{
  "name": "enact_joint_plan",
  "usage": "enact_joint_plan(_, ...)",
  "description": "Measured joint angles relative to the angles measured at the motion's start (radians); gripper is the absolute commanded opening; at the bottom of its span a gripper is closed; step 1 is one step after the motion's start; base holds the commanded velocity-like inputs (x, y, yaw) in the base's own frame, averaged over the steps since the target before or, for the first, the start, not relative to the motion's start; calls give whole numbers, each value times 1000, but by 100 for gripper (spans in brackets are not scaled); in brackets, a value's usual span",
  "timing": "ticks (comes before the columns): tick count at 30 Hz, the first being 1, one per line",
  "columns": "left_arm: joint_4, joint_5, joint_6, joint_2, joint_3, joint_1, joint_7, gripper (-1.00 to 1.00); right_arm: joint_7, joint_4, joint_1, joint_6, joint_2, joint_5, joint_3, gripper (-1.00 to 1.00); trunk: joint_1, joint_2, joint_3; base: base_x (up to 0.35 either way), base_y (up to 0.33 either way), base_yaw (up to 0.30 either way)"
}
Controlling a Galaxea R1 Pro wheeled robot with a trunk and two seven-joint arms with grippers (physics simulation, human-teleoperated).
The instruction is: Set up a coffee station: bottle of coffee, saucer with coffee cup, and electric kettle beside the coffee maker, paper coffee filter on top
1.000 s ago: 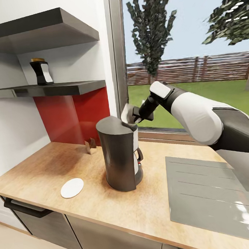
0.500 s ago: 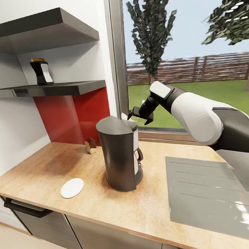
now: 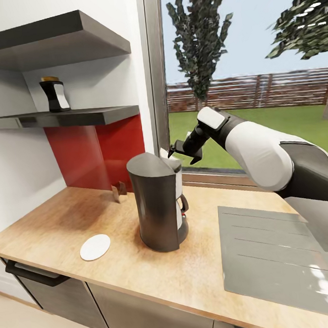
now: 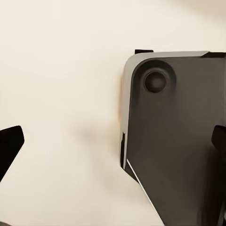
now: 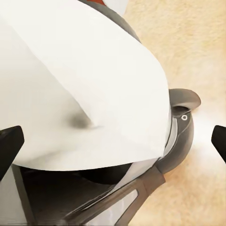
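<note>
Head view: my right tool [image 3: 175, 152], jaws wide, has let go since a second ago; paper coffee filter [image 3: 163, 153] now rests atop coffee maker [image 3: 158, 207]. Filter step looks done.

Upper shelf [image 3: 48, 37], red backsplash [image 3: 96, 152], window [image 3: 251, 77] w/ trees, fence, grass.

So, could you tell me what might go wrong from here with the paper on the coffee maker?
1. The white paper sheet, apparently the filter, lies over the coffee maker, whose top slants; it could slide off toward the countertop.
2. The right gripper hangs open close beside the sheet, so pulling away carelessly might catch and drag it off.
</note>
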Motion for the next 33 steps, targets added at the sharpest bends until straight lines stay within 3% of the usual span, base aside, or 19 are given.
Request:
enact_joint_plan(14, 0, 1, -1, 0, 1, 0, 1, 100, 0, 0, 1, 0, 0, -1, 0, 100, 0, 0, 0, -304, 0, 0)
enact_joint_plan(33, -1, 0, -1, -7, 0, 0, 0, 100, 0, 1, 1, 0, 0, 0, 1, 100, 0, 0, 0, -52, 6, 0)
